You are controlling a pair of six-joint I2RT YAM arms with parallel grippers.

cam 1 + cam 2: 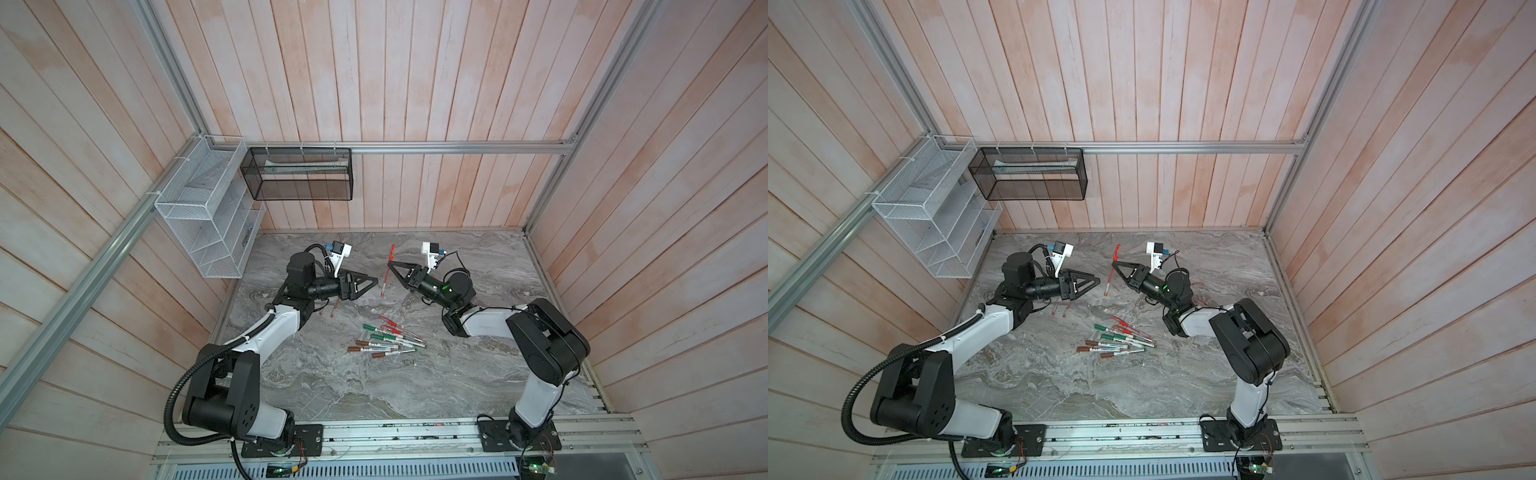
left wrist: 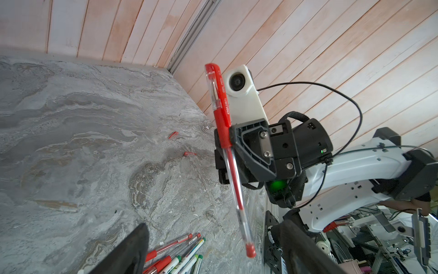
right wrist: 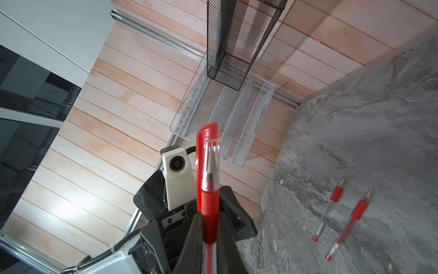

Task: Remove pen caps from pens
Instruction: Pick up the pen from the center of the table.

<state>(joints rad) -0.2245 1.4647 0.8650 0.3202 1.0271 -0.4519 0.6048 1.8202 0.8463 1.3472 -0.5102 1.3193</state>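
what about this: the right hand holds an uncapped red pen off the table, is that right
No. The pen in the right hand is capped, not uncapped: the right wrist view shows its cap over the tip. The rest is right.

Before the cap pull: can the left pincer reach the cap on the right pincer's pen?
Probably yes: left pincer stands open facing it, nothing between, and the cap juts past the right pincer.
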